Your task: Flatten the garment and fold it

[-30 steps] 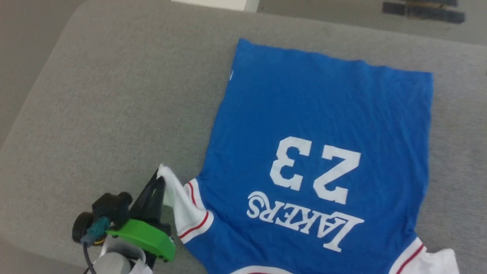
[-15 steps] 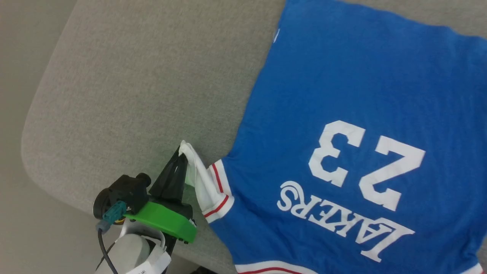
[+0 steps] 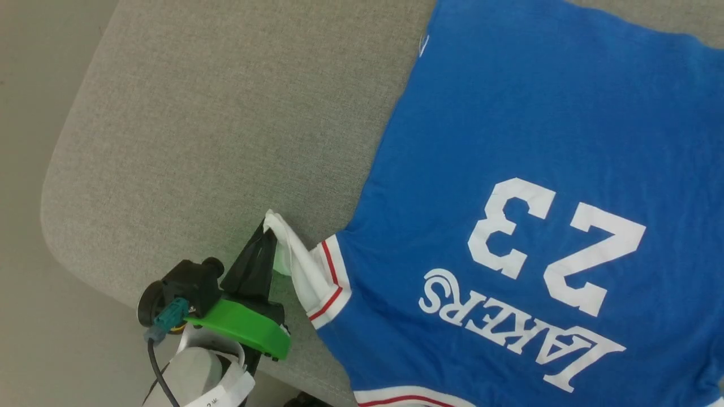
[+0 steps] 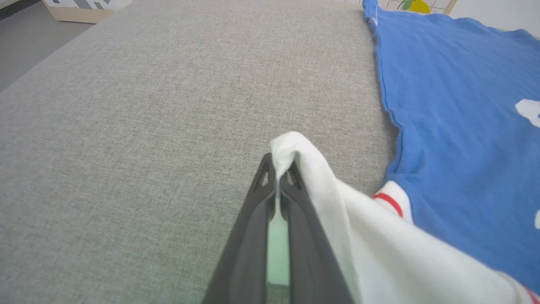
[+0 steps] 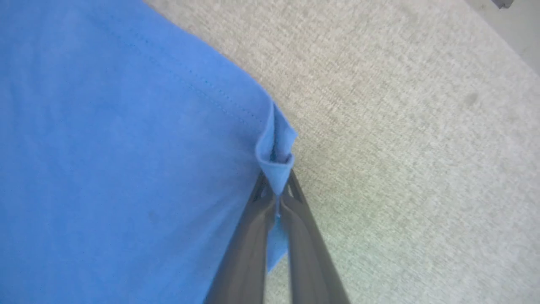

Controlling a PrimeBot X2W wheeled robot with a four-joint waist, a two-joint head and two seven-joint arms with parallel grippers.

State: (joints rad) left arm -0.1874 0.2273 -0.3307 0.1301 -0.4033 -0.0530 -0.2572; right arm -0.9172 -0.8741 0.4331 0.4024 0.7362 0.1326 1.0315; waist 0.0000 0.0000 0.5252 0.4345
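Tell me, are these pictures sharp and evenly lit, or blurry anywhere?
Head view: soft even light, no glare, the shirt lettering crisp. Left wrist view: the cushion weave is sharp, the left gripper near the lens looks soft. Right wrist view: shirt stitching sharp, the right gripper blurs toward the bottom edge, cushion rather bright.

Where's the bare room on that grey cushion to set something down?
The cushion is bare left of the T-shirt, from its side hem to the rounded corner, beyond the left gripper pinching the sleeve. Rightward the shirt covers it.
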